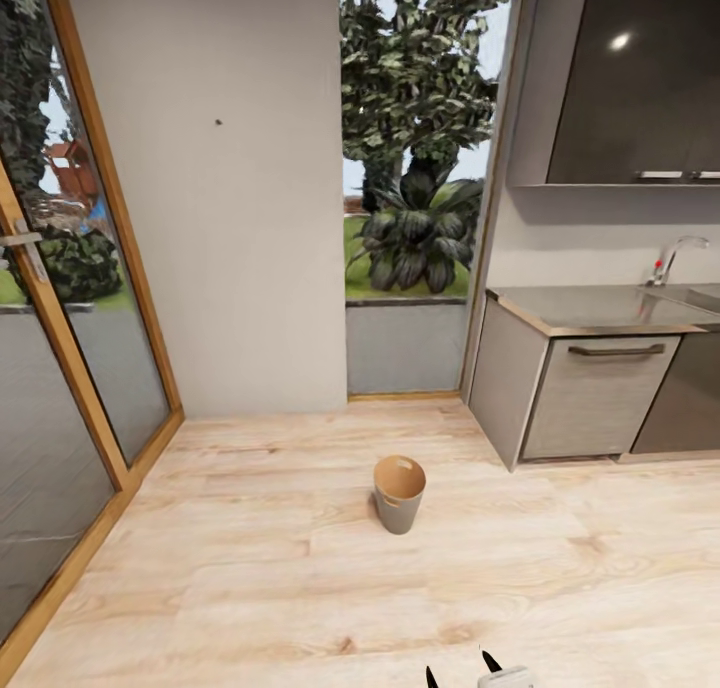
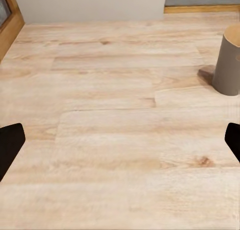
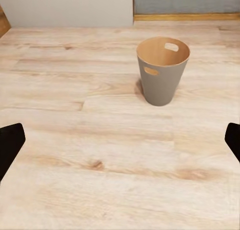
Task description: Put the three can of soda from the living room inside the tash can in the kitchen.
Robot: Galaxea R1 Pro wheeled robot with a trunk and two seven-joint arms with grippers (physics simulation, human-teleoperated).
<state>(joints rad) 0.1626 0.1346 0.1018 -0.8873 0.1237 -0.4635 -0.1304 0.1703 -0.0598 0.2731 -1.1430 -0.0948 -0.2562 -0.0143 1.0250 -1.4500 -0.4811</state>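
Both grippers spread wide over wood floor (image 1: 300,568), left gripper (image 2: 120,145), right gripper (image 3: 120,145), tash can (image 1: 399,494) upright ahead, grey cabinets (image 1: 590,393) beyond it.

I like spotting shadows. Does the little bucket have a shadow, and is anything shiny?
In the right wrist view, the bucket throws a small dark shadow on the wood floor at its base; the left wrist view shows that patch too. In the head view, a bright glare spot sits on the dark upper cabinet, and the countertop gleams.

My left wrist view is cropping the tash can (image 2: 229,59) at the frame edge (rim partly seen). Both wrist views are clipping my fingertips (image 3: 10,142) at the borders.
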